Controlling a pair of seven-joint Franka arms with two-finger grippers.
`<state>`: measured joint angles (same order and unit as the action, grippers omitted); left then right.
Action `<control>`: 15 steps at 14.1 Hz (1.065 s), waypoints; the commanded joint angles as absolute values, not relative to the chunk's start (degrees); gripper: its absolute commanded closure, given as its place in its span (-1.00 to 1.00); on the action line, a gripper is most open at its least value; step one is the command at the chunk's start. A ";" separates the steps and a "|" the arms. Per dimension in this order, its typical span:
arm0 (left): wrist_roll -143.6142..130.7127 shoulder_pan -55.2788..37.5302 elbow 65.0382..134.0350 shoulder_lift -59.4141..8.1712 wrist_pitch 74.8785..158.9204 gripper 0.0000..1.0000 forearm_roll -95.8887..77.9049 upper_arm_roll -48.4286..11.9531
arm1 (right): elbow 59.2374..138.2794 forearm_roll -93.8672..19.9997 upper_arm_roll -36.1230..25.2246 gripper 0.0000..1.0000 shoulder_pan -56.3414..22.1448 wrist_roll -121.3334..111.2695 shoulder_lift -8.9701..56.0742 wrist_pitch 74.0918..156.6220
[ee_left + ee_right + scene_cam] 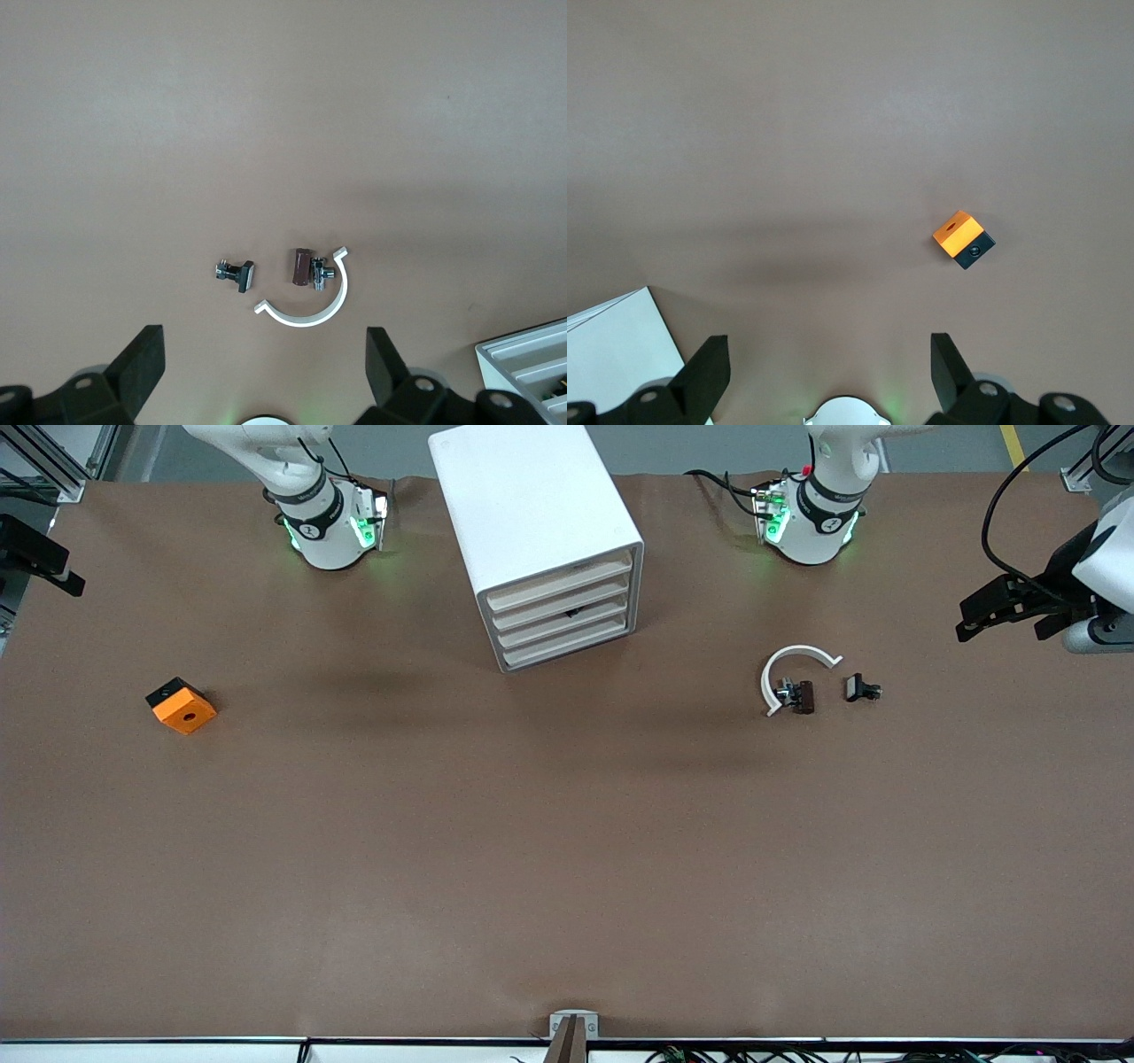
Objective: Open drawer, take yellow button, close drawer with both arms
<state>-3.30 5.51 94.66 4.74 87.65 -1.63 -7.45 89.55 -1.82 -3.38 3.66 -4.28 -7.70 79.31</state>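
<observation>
The white cabinet (540, 522) stands at 12 o'clock on the brown tabletop (567, 850), between the two arm bases. Its front faces 6 o'clock, turned a little toward the left arm's end. The drawer (560, 584) is the top one of four. It is pushed all the way in. Its long side runs across the cabinet front, so it must be pulled out toward 6 o'clock.

The button cannot be seen anywhere. It is probably inside the shut drawer.

The left pincer (264, 376) hangs up high over the 3 o'clock end of the tabletop, above a white curved piece (310, 310) and two small clips. The drawer lies toward 9 o'clock from it. The right pincer (831, 372) hangs over the 9 o'clock end, near an orange block (959, 232). Both are well apart from the cabinet.

Both pincers are spread wide. They hold nothing and touch nothing.
</observation>
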 commanded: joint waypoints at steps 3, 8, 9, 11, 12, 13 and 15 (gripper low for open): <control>-3.87 5.54 93.16 4.13 86.40 -1.00 -0.97 -7.65 | 90.62 -1.93 -2.81 -1.00 4.13 -4.92 -8.96 79.19; -4.22 5.54 94.65 1.41 85.26 -1.00 -0.70 -7.47 | 90.62 2.19 -2.37 -1.00 2.38 -5.01 -8.96 80.68; -4.22 5.36 94.83 -0.42 85.34 -1.00 -0.62 -7.56 | 90.62 2.20 -2.46 -1.00 2.37 -5.01 -8.96 80.77; -4.22 4.84 94.92 -4.29 86.65 -1.00 -0.53 -7.65 | 90.62 1.85 -2.55 -1.00 2.55 -5.01 -8.96 80.68; -4.22 4.66 95.27 -5.61 87.97 -1.00 -0.44 -7.73 | 90.62 1.58 -2.72 -1.00 2.55 -5.01 -8.96 80.60; -4.22 4.14 95.71 -7.37 89.20 -1.00 -0.44 -7.73 | 90.70 1.41 -2.72 -1.00 2.72 -5.01 -8.96 80.51; -4.39 3.34 95.80 -10.36 91.31 -1.00 -0.44 -7.73 | 90.79 -0.07 -2.90 -1.00 2.81 -4.83 -8.96 80.33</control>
